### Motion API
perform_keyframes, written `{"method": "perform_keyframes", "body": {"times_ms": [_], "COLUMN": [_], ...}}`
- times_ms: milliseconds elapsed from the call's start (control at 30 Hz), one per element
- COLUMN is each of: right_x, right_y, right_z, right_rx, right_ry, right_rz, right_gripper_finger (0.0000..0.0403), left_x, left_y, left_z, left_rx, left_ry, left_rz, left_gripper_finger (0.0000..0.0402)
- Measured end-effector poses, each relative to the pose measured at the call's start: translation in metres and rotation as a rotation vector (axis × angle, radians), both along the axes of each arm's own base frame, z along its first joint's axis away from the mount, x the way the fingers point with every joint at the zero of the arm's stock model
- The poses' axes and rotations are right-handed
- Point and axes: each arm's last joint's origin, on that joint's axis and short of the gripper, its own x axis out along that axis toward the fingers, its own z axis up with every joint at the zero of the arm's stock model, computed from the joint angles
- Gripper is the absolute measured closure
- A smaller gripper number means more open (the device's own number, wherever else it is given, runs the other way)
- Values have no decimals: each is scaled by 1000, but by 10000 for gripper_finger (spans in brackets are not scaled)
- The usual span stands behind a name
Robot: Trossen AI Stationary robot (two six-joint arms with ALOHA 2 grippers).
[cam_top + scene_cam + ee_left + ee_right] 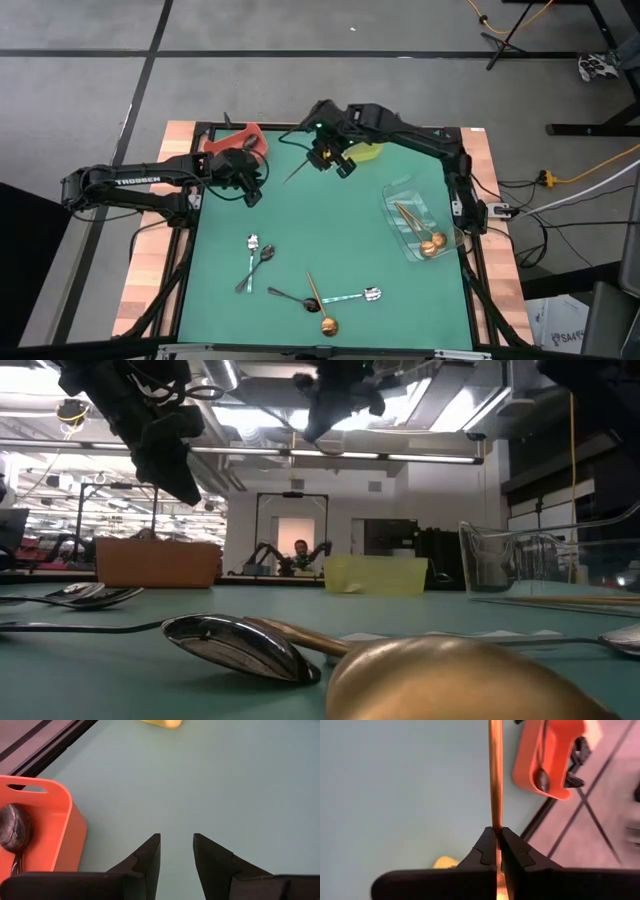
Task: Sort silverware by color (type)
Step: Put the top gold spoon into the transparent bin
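Note:
My right gripper [332, 160] hangs above the table's far middle, shut on a copper spoon [297, 173] whose slim handle sticks out toward the left arm. My left gripper [176, 851] is open with nothing between its fingers, over the mat beside the red bin [240, 140]. A black spoon [14, 831] lies inside that bin. Two copper spoons [425, 240] lie in the clear bin [392, 200]. On the near mat lie silver spoons [252, 243] [355, 296], dark spoons [258, 266] [288, 297] and a copper spoon [321, 308]. My right gripper pinches the copper spoon's handle [495, 822] between its two fingertips. The fingers slant down from the far right, and the handle runs on past them, roughly along their line. The spoon hangs clear of the table. Its bowl end is hidden behind the fingers.
The yellow-green bin [367, 151] stands at the far edge just right of my right gripper. The red bin is at the far left, the clear bin at the right edge. Bare green mat [320, 225] lies between the bins and the loose spoons.

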Motion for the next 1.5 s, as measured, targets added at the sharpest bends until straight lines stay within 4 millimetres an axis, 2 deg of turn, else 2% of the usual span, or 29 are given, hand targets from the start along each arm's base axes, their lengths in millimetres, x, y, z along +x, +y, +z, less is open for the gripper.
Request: {"method": "perform_keyframes", "body": {"times_ms": [400, 733, 967, 1400, 1500], "right_x": [-37, -72, -95, -115, -115], "right_y": [5, 8, 13, 18, 18], "right_z": [50, 86, 92, 82, 82], "right_rx": [-129, -187, -99, 52, 96], "right_ry": [-100, -193, -159, -24, -48], "right_rz": [-77, -279, -419, -656, -724], "right_gripper_finger": [403, 403, 403, 403, 403], "left_x": [0, 0, 0, 0, 0], "left_y": [0, 0, 0, 0, 0], "left_z": [0, 0, 0, 0, 0], "left_rx": [1, 2, 2, 3, 3], "left_ry": [1, 1, 2, 0, -1], "left_rz": [-2, -2, -3, -3, -3], "left_gripper_finger": [292, 292, 292, 292, 292]}}
